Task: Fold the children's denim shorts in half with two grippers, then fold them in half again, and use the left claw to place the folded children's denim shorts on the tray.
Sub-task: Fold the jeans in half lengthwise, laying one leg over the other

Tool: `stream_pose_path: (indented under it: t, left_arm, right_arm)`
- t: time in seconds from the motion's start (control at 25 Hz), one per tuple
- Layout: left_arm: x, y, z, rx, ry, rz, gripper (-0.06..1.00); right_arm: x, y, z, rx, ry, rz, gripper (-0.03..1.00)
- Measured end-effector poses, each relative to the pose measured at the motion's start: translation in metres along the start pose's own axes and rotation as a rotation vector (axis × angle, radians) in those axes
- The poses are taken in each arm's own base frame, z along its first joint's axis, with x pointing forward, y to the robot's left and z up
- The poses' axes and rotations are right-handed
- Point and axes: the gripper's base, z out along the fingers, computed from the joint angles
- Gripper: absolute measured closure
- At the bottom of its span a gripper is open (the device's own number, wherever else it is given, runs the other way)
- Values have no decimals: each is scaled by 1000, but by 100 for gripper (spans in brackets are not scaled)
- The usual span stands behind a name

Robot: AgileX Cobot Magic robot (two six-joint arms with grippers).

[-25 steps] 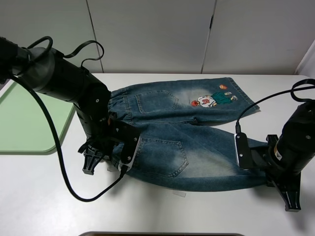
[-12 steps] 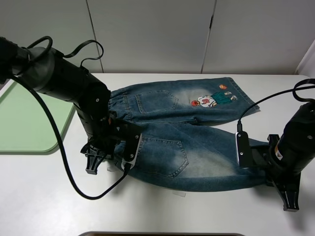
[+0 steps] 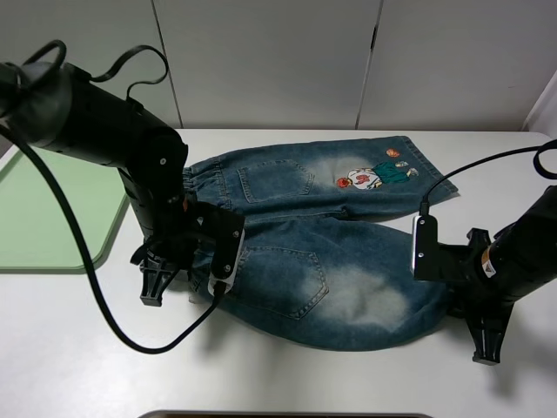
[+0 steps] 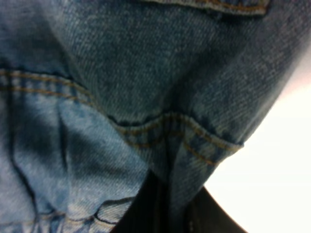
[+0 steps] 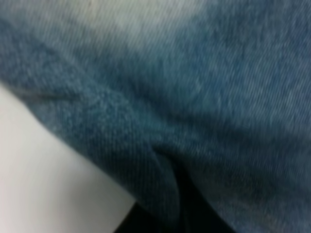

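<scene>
So the children's denim shorts [image 3: 322, 235] are spread flat-ish on the white table [image 3: 278, 383], back pockets up. The leg with the cartoon embroidery [image 3: 374, 174] is laid nearer the wall panels [image 3: 261, 61]. The near leg is pinched at both ends. The waistband side is clamped in the left gripper [image 3: 193, 272], with a stitched seam seen bunched between its dark fingers [image 4: 160, 208] in the wrist view. The hem side is clamped in the right gripper [image 3: 452, 296], a fold of denim squeezed tight there too [image 5: 180, 204]. The pale-green tray [image 3: 52, 226] is parked on the left. Its near corner is just beside the left arm, and the shorts are kept entirely on the table, apart from it. A black cable [image 3: 113, 322] is looped across the table in front of the left arm, and another one [image 3: 452, 178] is arced over the far leg's hem corner. Plenty of bare table is left toward the near edge, where a dark strip [image 3: 287, 414] can't be made out.
</scene>
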Motion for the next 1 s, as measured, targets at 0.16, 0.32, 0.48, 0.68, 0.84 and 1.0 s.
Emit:
stream_pose_path:
  t: [0.16, 0.32, 0.48, 0.68, 0.84, 1.0]
  left_arm:
    - [1, 2, -19, -35, -18, -6, 92]
    - [2, 2, -31, -48, -21, -9, 92]
    - [4, 1, -41, -55, -22, -13, 92]
    - [6, -2, -48, -32, -5, -18, 92]
    - [8, -4, -55, -23, 1, -24, 92]
    - [10, -6, -66, -28, -1, -34, 92]
  right_arm:
    - [4, 1, -14, 18, 12, 70, 99]
    - [6, 1, -21, 29, 18, 81, 99]
    - [10, 1, -41, 58, 28, 111, 99]
    - [16, 4, -55, 73, 44, 134, 99]
    - [20, 7, -71, 105, 39, 153, 99]
    - [24, 10, -90, 154, 5, 190, 99]
